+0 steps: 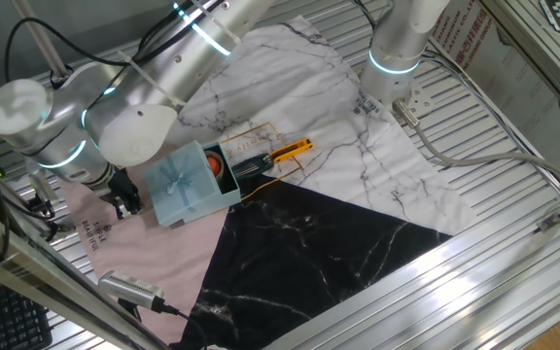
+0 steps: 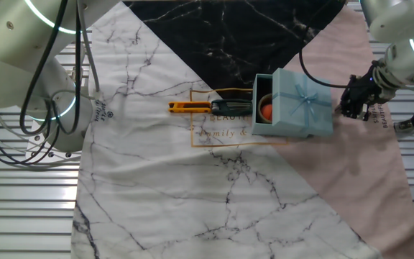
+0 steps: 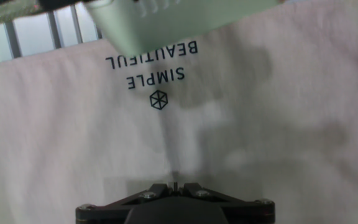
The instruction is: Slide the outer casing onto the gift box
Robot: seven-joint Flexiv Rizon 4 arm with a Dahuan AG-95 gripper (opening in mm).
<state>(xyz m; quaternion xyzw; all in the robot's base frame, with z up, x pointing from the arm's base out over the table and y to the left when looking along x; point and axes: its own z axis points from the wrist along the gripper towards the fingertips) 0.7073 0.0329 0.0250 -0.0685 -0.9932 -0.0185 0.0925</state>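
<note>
The pale blue outer casing (image 1: pixel 185 187) with its ribbon bow lies on the cloth and covers most of the gift box. The box's dark teal end and orange-red round piece (image 1: pixel 217 165) stick out of the casing's open side. In the other fixed view the casing (image 2: pixel 302 104) has the box opening (image 2: pixel 264 108) on its left. My gripper (image 1: pixel 124 201) is low over the pink cloth beside the casing's closed end, a small gap away; it also shows in the other fixed view (image 2: pixel 353 98). In the hand view the fingertips (image 3: pixel 174 186) are together and empty, with a pale slotted device ahead.
A black tool with a yellow-orange handle (image 1: pixel 278 154) lies just beyond the box's open end, also in the other fixed view (image 2: pixel 192 108). A grey handheld device (image 1: pixel 129 288) lies near the table's front edge. A second arm's base (image 1: pixel 397 53) stands at the back.
</note>
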